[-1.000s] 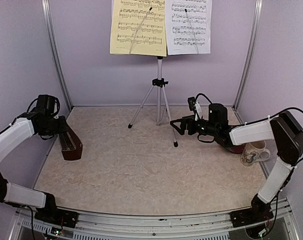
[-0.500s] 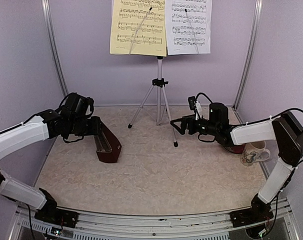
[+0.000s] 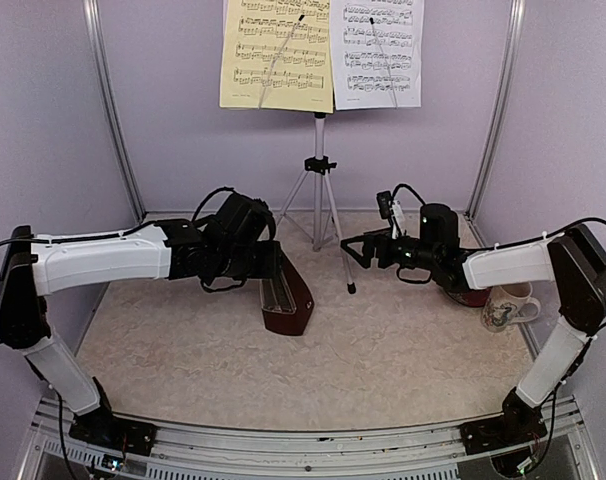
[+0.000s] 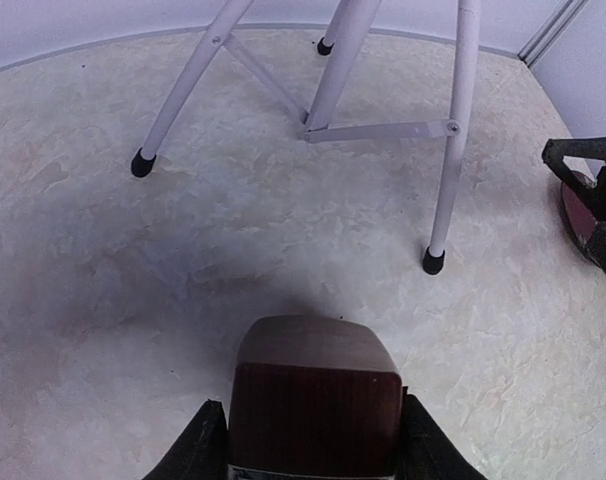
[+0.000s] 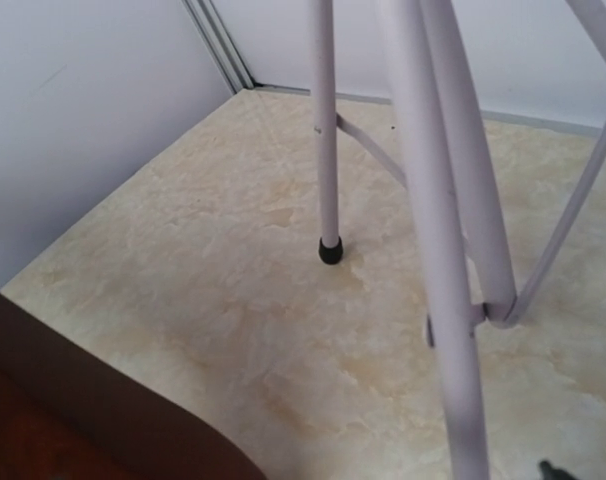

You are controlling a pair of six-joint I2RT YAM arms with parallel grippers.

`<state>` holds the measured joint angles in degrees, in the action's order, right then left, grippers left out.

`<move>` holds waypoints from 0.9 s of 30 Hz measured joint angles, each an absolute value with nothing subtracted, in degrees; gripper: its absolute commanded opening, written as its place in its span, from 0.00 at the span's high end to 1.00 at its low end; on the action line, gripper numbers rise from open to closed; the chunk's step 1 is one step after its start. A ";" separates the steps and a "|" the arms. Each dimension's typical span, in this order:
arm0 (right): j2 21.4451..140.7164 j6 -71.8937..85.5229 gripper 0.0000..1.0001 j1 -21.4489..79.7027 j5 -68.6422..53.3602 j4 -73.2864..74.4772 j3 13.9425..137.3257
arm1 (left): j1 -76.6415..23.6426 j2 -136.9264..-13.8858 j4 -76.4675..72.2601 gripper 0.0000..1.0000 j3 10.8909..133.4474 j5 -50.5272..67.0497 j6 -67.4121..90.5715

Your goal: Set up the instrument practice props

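A white tripod music stand (image 3: 320, 170) was seen upright at the back, its three black-tipped legs spread. A yellow sheet of music (image 3: 276, 55) and a white sheet of music (image 3: 378, 50) were displayed side by side on its desk, the yellow on the left. A brown pyramid-shaped metronome (image 3: 286, 300) was held tilted between the fingers of the left gripper (image 4: 313, 450), near the stand's front leg.

1. Left arm (image 3: 98, 262): white tubular shells, black joint housings, a black cable looping over the wrist.
2. Right arm (image 3: 508, 265): the same white links and black joints, with a thin black cable along it.
3. Right pincer (image 3: 350, 254): black, with angular fingers.
4. Left base (image 3: 105, 430) and right base (image 3: 495, 433): black blocks.
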<state>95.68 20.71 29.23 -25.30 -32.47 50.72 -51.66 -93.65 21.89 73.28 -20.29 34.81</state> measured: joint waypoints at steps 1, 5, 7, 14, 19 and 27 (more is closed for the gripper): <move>95.68 20.71 0.01 29.23 -25.32 -32.42 50.72 | -52.16 -94.67 21.87 0.58 74.28 -20.62 35.00; 95.68 20.71 0.01 29.28 -25.36 -32.36 50.72 | -53.08 -96.03 21.23 0.35 75.44 -20.91 35.79; 95.68 20.71 0.01 29.30 -25.36 -32.27 50.72 | -53.12 -96.03 20.56 0.26 75.48 -20.08 35.79; 95.70 20.71 0.00 29.54 -25.45 -31.22 50.72 | -53.30 -94.96 15.22 0.13 75.55 -15.14 33.41; 95.70 20.71 0.01 29.61 -25.39 -29.89 50.72 | -51.42 -86.78 7.49 0.19 67.79 -10.28 32.25; 95.42 20.67 0.00 29.63 -24.73 -27.68 50.30 | -36.75 -76.05 -2.76 0.36 49.52 -6.11 31.33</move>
